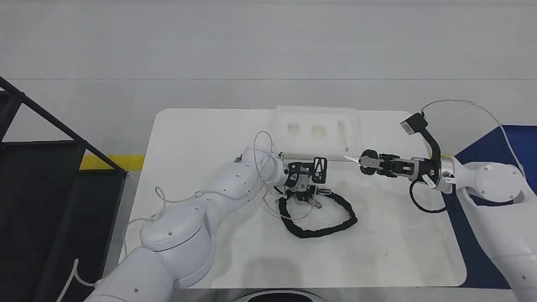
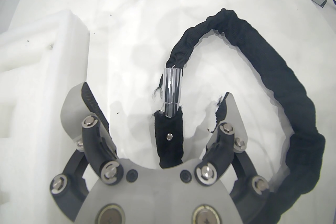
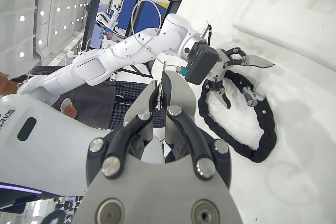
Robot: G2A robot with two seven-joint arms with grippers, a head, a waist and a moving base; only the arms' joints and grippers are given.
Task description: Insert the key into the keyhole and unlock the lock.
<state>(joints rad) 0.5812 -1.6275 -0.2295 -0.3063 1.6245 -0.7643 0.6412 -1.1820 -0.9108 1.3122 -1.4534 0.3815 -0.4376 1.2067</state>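
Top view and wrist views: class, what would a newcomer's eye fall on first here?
First, the black sleeved chain lock looped on the white table, its chrome cylinder lying between the open fingers of the left claw. Next, the right claw, shut on the key, off to one side of the loop.

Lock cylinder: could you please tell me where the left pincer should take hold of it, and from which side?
Grip the cylinder across its round sides, from above: it lies flat on the table, between the fingers of the open left pincer. Best leave the keyhole end uncovered.
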